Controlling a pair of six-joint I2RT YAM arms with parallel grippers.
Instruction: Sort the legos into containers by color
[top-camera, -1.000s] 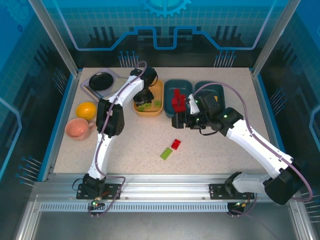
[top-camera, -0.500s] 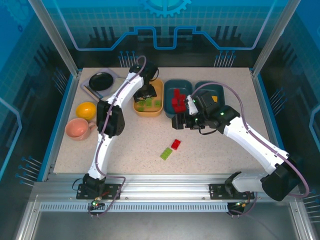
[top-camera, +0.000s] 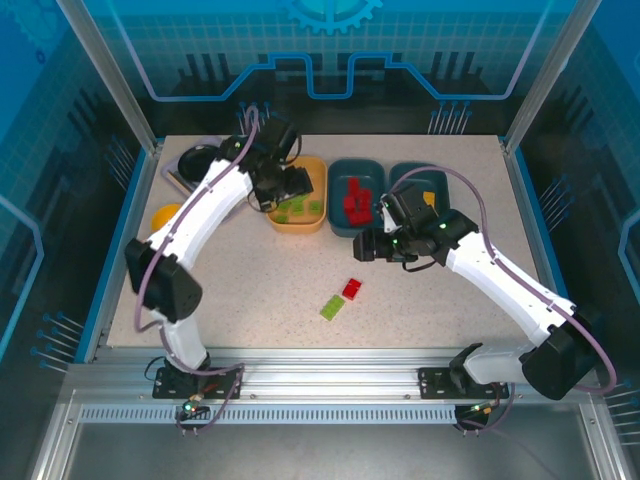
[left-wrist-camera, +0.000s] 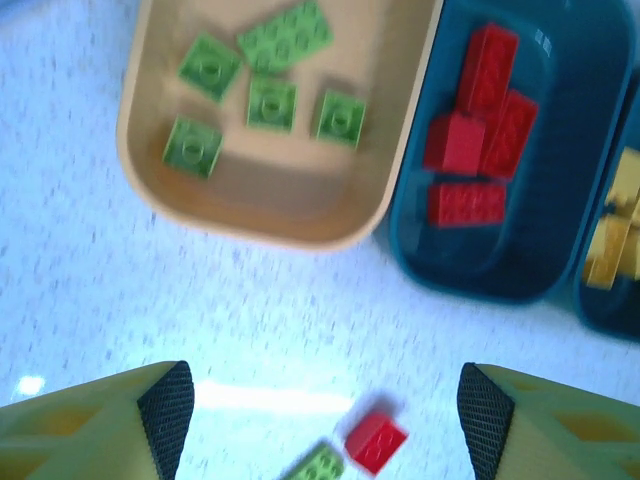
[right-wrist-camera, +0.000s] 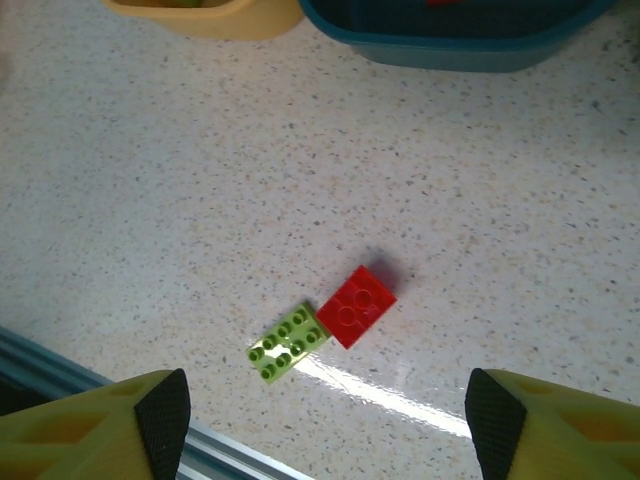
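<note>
Change: left gripper (left-wrist-camera: 326, 410) has spread wide and drawn back from yellow tray (left-wrist-camera: 250, 215); five green bricks (left-wrist-camera: 272, 102) lie inside, so that drop looks done.
Right gripper (right-wrist-camera: 327, 410): spread, empty, still hovering just in front of teal tray (left-wrist-camera: 450, 285).
Unsorted: loose red brick (right-wrist-camera: 356, 306) touching loose green brick (right-wrist-camera: 288, 343) on tabletop (right-wrist-camera: 150, 200).
Surfaces: glossy studded blocks; smooth round-cornered trays; speckled tabletop.
</note>
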